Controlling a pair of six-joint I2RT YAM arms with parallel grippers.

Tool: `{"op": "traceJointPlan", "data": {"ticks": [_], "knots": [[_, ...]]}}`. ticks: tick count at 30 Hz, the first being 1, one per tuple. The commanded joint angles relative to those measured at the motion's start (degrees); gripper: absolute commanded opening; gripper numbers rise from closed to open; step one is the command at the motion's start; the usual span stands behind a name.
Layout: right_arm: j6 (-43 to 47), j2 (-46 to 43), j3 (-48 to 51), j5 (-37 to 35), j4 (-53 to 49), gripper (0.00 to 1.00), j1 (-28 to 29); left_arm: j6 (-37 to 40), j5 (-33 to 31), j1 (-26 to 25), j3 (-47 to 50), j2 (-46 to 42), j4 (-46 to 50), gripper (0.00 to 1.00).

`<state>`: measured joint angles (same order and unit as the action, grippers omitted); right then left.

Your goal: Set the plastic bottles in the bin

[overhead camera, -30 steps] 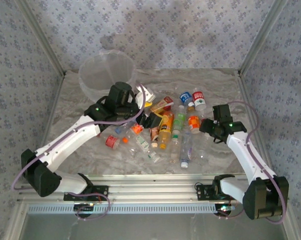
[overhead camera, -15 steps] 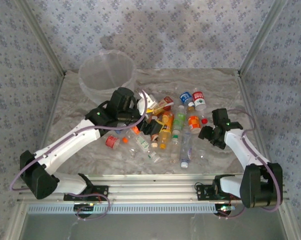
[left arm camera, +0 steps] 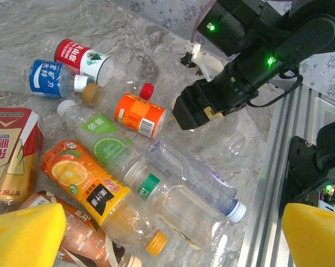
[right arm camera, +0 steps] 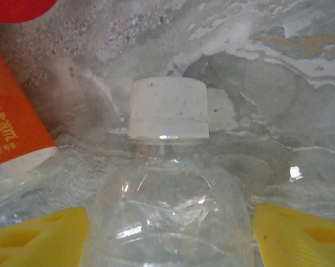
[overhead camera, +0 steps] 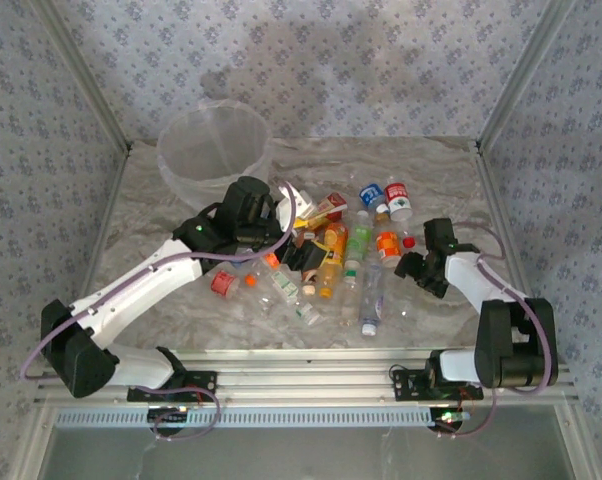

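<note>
Bottles [overhead camera: 333,258] are lying in a loose heap at the middle of the marbled grey table [overhead camera: 461,175] in the top external view. The bin [overhead camera: 171,165] is standing at the far left, just beyond the left arm's wrist. The left gripper [overhead camera: 299,250] is hovering over the heap's left side. The right gripper [overhead camera: 411,272] is reaching down at the heap's right edge, well apart from the bin, with the heap between them.

From the left wrist, that gripper's yellow pads [left arm camera: 25,233] are standing wide apart with nothing between them, above an orange juice bottle [left arm camera: 84,178]. The right gripper's black body is sitting low, just beside an orange-labelled bottle [left arm camera: 138,114].

From the right wrist, a clear white-capped bottle [right arm camera: 167,108] is lying straight ahead. Its long axis is running along the gripper's reach, cap at the far end, shoulders between the parted yellow fingertips [right arm camera: 39,236], which are not pressing it. Closing would likely pinch it across its width. The orange-labelled bottle is crowding the left side, and bare marble is showing on the right.
</note>
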<state>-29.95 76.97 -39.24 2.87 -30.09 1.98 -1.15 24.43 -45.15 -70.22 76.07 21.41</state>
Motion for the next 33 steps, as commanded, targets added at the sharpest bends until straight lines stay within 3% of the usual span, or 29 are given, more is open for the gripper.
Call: {"op": "traceJointPlan", "data": {"ticks": [1, 21, 28, 33], "knots": [[1.3, 1.6, 0.6, 0.9, 2.5, 0.79, -0.6, -0.8, -0.1, -0.5, 0.0, 0.5, -0.8, 1.00], [1.8, 0.5, 3.1, 1.2, 6.3, 0.62, -1.2, -0.8, -1.3, -1.5, -0.4, 1.5, 0.1, 1.00], [2.2, -5.5, 2.0, -1.1, 3.5, 0.57, -0.8, -4.4, -2.0, -1.6, -1.3, 1.9, 0.2, 1.00], [1.1, -14.3, 0.2, -3.1, 1.2, 0.56, 1.2, -12.3, -2.6, -1.6, -2.8, 2.0, 0.1, 1.00]]}}
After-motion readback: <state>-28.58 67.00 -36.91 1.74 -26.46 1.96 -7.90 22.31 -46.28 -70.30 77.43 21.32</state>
